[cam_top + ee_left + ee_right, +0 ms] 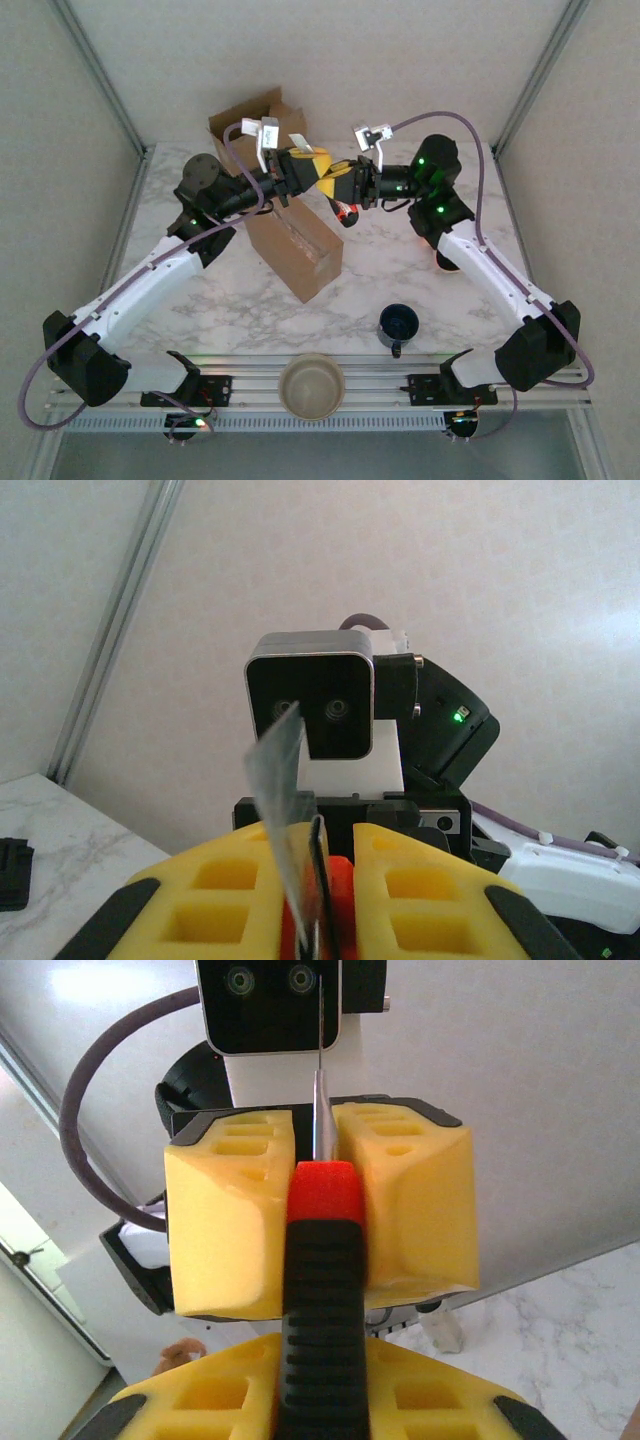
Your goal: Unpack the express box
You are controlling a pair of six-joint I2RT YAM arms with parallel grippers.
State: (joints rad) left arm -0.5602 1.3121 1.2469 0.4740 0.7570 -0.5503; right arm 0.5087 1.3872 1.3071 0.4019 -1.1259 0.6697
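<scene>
Marble table carries the express box, which sits to the front left of the two meeting grippers. Left gripper is clamped on the blade end of a red-and-black cutter. Right gripper, facing it, grasps the ribbed black handle. Cutter hangs in the air well above the box, clear of the cardboard.

On my overhead feed the white marble table carries a brown cardboard box lying slantwise in the middle. Open cardboard flaps stand at the back left; I can't tell whether they belong to the same box. A dark blue mug sits near the front right, and a beige bowl rests on the front rail.
</scene>
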